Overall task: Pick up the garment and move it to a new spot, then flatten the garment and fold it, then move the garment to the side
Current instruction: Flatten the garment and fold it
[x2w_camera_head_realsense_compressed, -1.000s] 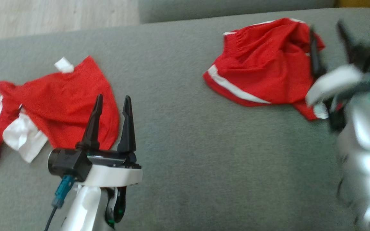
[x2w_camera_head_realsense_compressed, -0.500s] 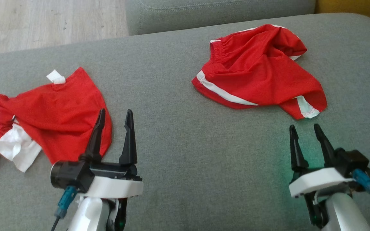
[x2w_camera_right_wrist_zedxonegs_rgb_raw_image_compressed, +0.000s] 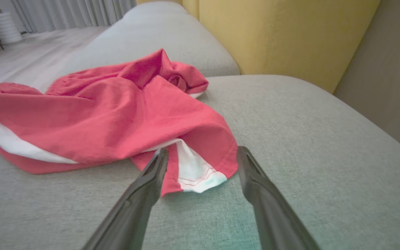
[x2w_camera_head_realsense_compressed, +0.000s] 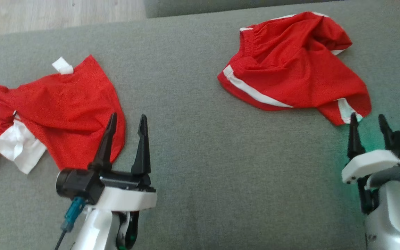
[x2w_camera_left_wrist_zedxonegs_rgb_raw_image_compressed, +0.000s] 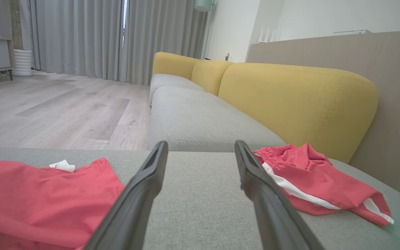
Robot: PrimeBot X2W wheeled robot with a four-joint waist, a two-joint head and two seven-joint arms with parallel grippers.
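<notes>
Crumpled red shorts point(x2w_camera_head_realsense_compressed: 290, 69) with white side stripes lie at the far right of the grey sofa seat point(x2w_camera_head_realsense_compressed: 200, 156). My right gripper point(x2w_camera_head_realsense_compressed: 367, 118) is open, fingertips just at the shorts' near white-trimmed hem corner point(x2w_camera_right_wrist_zedxonegs_rgb_raw_image_compressed: 196, 170), which lies between the two fingers in the right wrist view; nothing is held. A rumpled red and white shirt point(x2w_camera_head_realsense_compressed: 61, 104) lies at the left. My left gripper point(x2w_camera_head_realsense_compressed: 127, 118) stands open over the shirt's right edge, empty. The left wrist view shows the shirt point(x2w_camera_left_wrist_zedxonegs_rgb_raw_image_compressed: 40, 194) left and the shorts point(x2w_camera_left_wrist_zedxonegs_rgb_raw_image_compressed: 311, 177) right of the left gripper point(x2w_camera_left_wrist_zedxonegs_rgb_raw_image_compressed: 200, 146).
A yellow backrest point(x2w_camera_left_wrist_zedxonegs_rgb_raw_image_compressed: 297, 100) rises behind the shorts, with a brown panel point(x2w_camera_right_wrist_zedxonegs_rgb_raw_image_compressed: 387, 69) to its right. A second grey seat cushion point(x2w_camera_left_wrist_zedxonegs_rgb_raw_image_compressed: 200, 121) continues beyond this one. Wooden floor point(x2w_camera_left_wrist_zedxonegs_rgb_raw_image_compressed: 54, 111) lies past the seat's far left edge.
A second ago my right arm was up beside the shorts, blurred; it drew back low and now sits with its open fingertips at the hem corner. The camera shifted. The left gripper stayed put.
</notes>
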